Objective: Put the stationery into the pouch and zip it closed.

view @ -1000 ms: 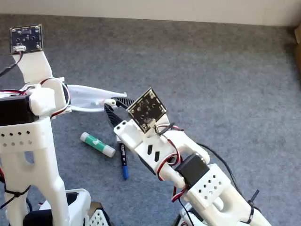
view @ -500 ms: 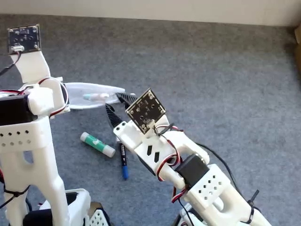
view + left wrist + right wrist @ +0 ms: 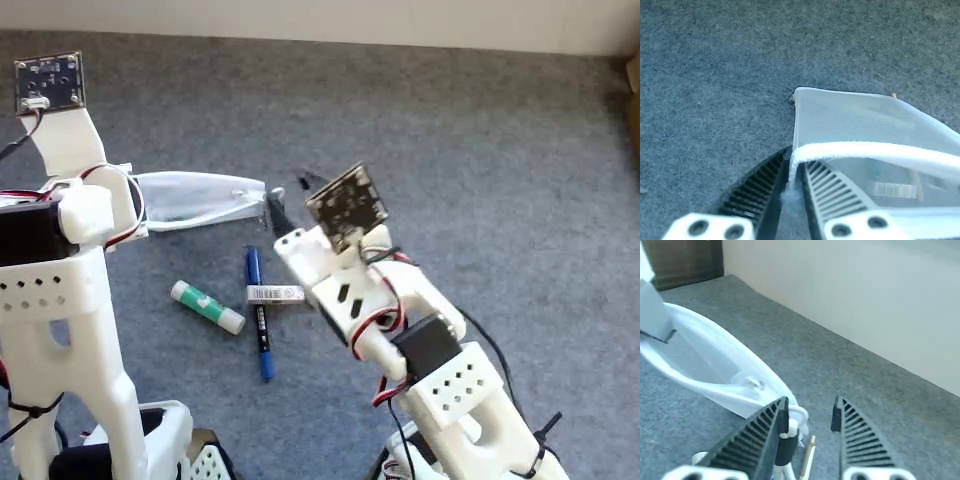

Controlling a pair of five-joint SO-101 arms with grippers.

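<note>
Nearest us on the grey carpet (image 3: 480, 150) lie a white-and-green glue stick (image 3: 206, 306) and a blue pen (image 3: 260, 320), just beside each other. Beyond, our right gripper (image 3: 810, 407) stands released at the tip of the translucent white mesh pouch (image 3: 195, 198), whose rim our left gripper (image 3: 795, 165) pinches.
</note>
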